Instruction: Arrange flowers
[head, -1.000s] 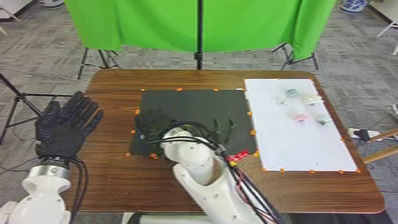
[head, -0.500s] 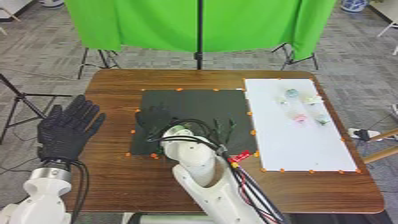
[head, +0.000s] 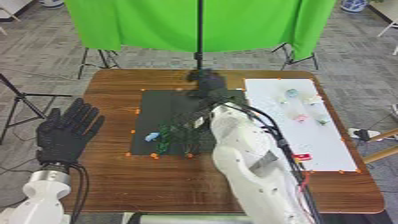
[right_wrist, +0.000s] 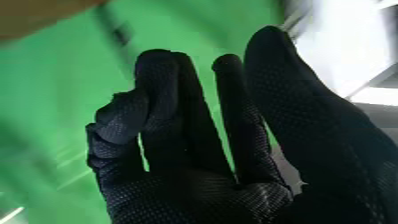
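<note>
Now the right hand (head: 206, 82) is mostly open, fingers loosely bent, grasping nothing. Left of these fingers and nearer the robot, a blue flower (head: 152, 136) lies on black matting (head: 169, 104); to their right, a pink flower (head: 300, 118) rests on white board (head: 298, 146). The left hand's (head: 60, 137) fingers are straight.

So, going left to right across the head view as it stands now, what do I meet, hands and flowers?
Left hand, light-blue flower on the dark sheet, right hand, pink flower on the white sheet, small green sprig beside the pink flower.
</note>
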